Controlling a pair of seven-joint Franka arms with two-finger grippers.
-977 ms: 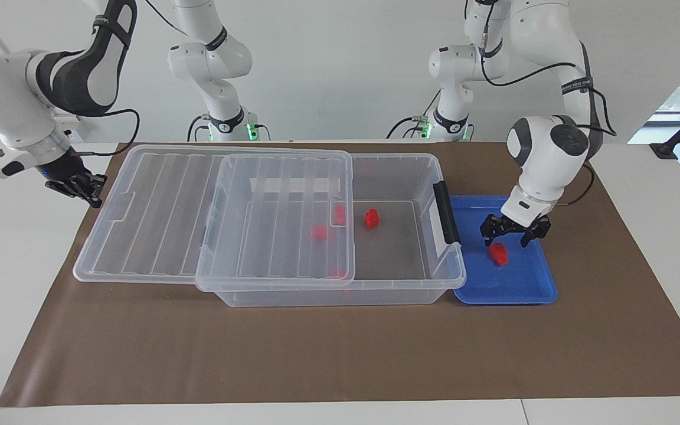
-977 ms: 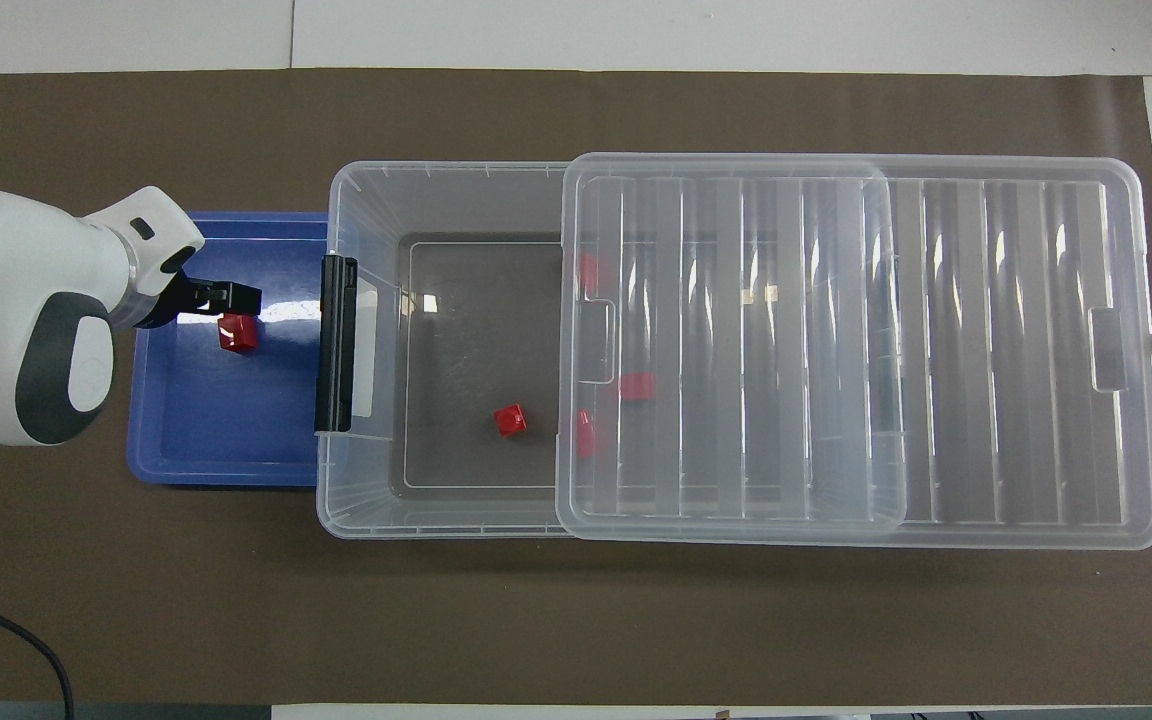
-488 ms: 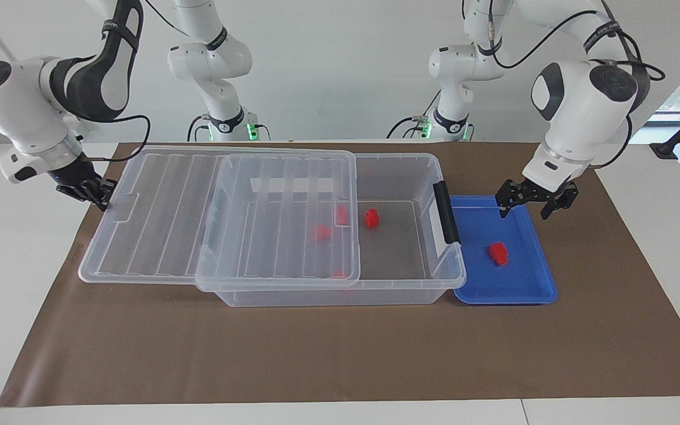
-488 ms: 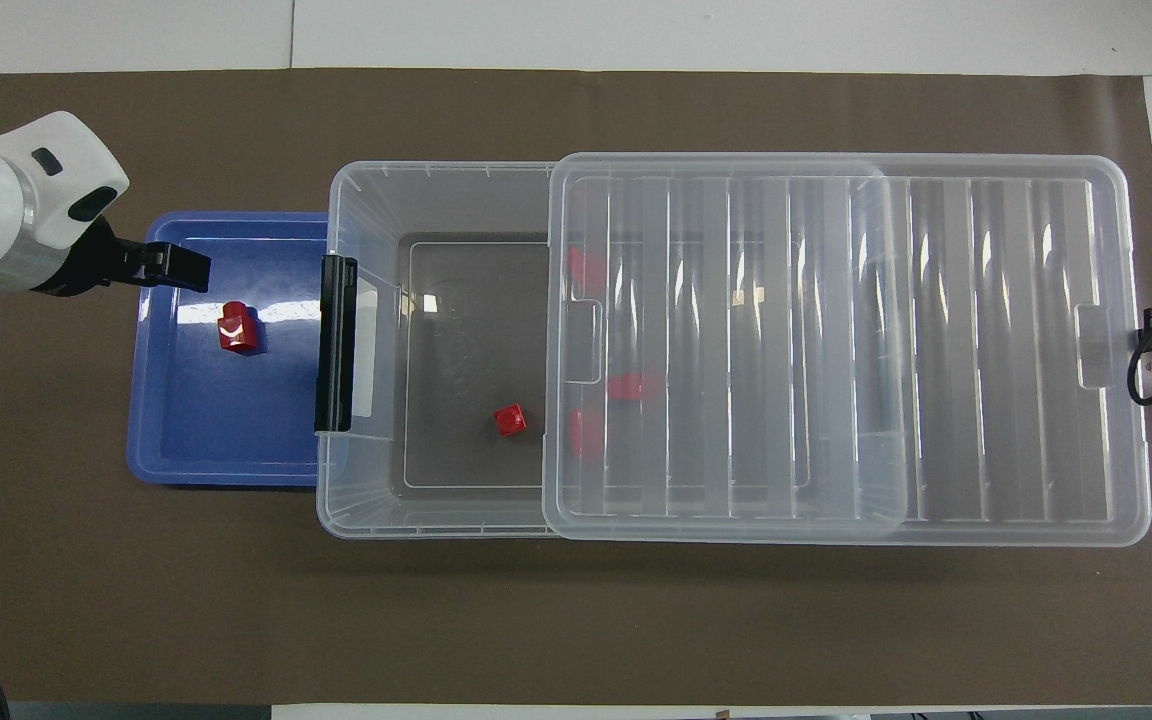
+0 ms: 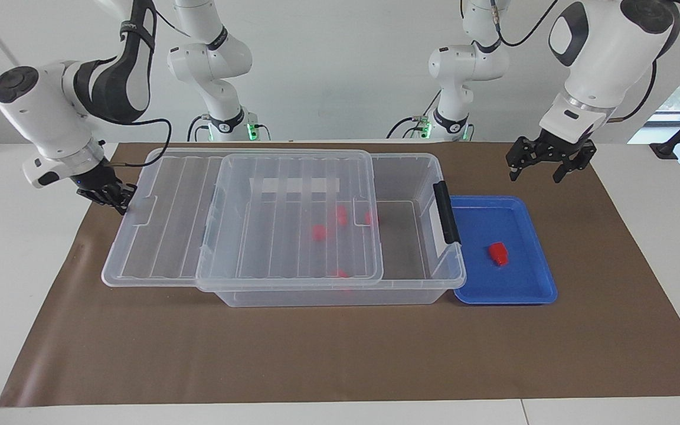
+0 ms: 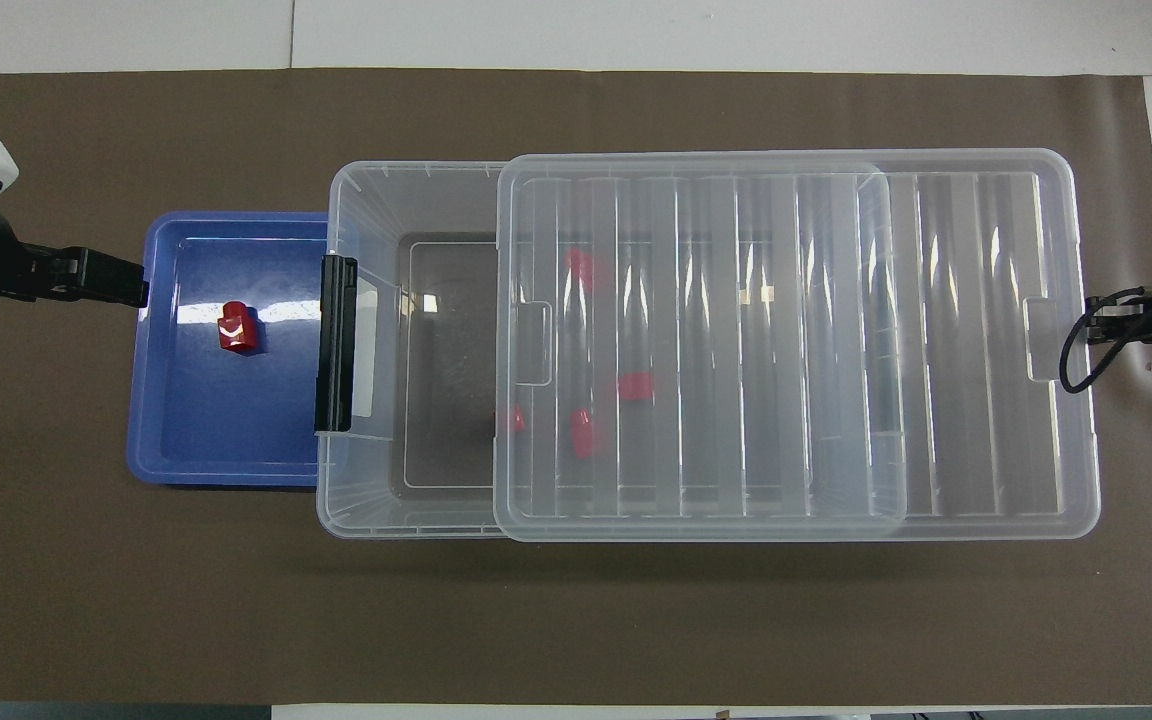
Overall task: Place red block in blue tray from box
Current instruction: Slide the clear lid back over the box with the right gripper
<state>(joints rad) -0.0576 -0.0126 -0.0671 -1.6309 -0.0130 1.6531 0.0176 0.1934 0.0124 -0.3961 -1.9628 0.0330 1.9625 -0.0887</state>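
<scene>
The red block [image 5: 498, 253] lies in the blue tray [image 5: 529, 292], which sits beside the box [image 5: 411, 295]. The left end effector [image 5: 551, 164] hangs wide and empty above the table. The right end effector [image 5: 117, 198], fingers together, touches the lid [image 5: 139, 248].

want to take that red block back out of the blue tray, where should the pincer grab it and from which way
Come straight down from above and close on the two flat side faces of the red block. It sits low on the floor of the blue tray, apart from the raised rim, so nothing crowds it, but that rim would likely block a sideways approach. The left pincer, open above the brown mat beside the tray, is closest.
</scene>
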